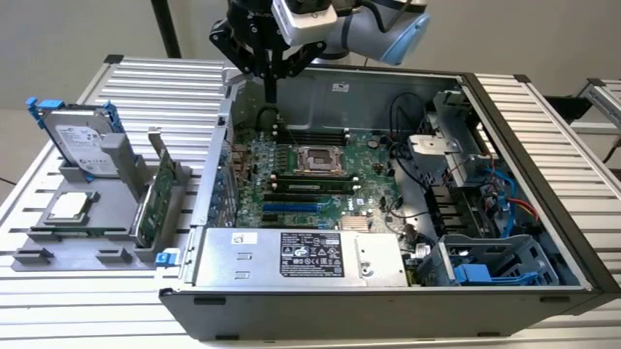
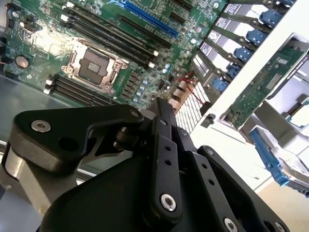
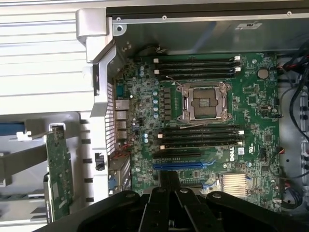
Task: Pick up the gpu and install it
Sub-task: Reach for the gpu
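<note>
The gpu (image 1: 155, 196) is found outside the machine, stood on edge in a grey holder (image 1: 102, 243) on the ribbed table (image 1: 165, 87), at the exterior view's left of the open computer case (image 1: 369, 313). It is judged to be kept upright so that its top edge can be taken from above. In the first wrist view the gpu (image 3: 59, 176) is seen as a narrow green board just beside the case's rear wall.

The case is laid on its side with the panel off, so the motherboard (image 1: 374, 156) is exposed for work from above. The power supply (image 1: 243, 265) is mounted along the near edge. A hard drive (image 1: 83, 142) and a processor chip (image 1: 70, 207) are kept in the same holder.

The gripper (image 1: 272, 94) is held above the far corner of the case, pointing down, well apart from the gpu. Its fingers (image 3: 169, 188) are pressed together and nothing is gripped. The pick-up is judged not yet begun.

The processor socket (image 3: 203, 101) is open and unfilled. A blue slot (image 3: 186, 165) is free.

A white label (image 1: 310, 254) is fixed to the power supply, and another to the hard drive; the print is not transcribed.
</note>
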Action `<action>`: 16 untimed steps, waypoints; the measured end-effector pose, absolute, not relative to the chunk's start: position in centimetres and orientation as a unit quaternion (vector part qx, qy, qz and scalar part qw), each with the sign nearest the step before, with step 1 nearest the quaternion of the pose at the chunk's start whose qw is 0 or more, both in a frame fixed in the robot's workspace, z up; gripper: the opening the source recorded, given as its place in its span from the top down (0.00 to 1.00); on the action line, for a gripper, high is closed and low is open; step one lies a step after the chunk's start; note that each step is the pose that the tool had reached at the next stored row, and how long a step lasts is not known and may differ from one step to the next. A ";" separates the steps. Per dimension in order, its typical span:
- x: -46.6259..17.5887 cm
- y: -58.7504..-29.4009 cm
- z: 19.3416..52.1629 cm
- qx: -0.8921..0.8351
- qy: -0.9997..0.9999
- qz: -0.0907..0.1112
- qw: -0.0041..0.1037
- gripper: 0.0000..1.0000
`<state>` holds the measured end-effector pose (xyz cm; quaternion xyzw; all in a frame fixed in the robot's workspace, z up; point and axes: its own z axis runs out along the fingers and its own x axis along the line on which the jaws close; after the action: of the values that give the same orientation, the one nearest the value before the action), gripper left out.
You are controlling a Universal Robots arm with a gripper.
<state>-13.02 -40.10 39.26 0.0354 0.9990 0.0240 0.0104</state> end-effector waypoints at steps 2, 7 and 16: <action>-13.1 -40.1 39.3 0.035 0.999 0.024 0.010 1.00; -13.4 -40.3 39.3 0.035 0.999 0.024 0.010 1.00; -14.0 -40.5 39.3 0.035 0.999 0.024 0.010 1.00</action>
<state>-13.96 -40.52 39.26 0.0354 0.9990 0.0240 0.0104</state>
